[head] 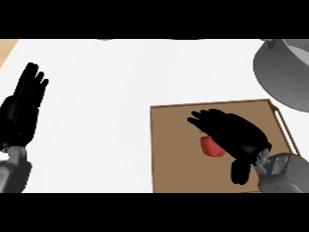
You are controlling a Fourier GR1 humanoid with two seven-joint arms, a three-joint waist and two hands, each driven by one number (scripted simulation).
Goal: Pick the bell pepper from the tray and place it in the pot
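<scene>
Counter: white top, seen across most of the view; a wood-toned strip is shown at 10 o'clock.
Tray: brown, set on the counter at 5 o'clock.
Pot: grey, placed at 2 o'clock, just beyond the tray's far corner.
Right hand: held over the tray with fingers nearly straight, reaching past the pepper; contact cannot be told.
Left hand: seen at 9 o'clock, open, fingers straight and pointing up.
Bell pepper: red, lying in the tray, partly hidden under the right hand.
</scene>
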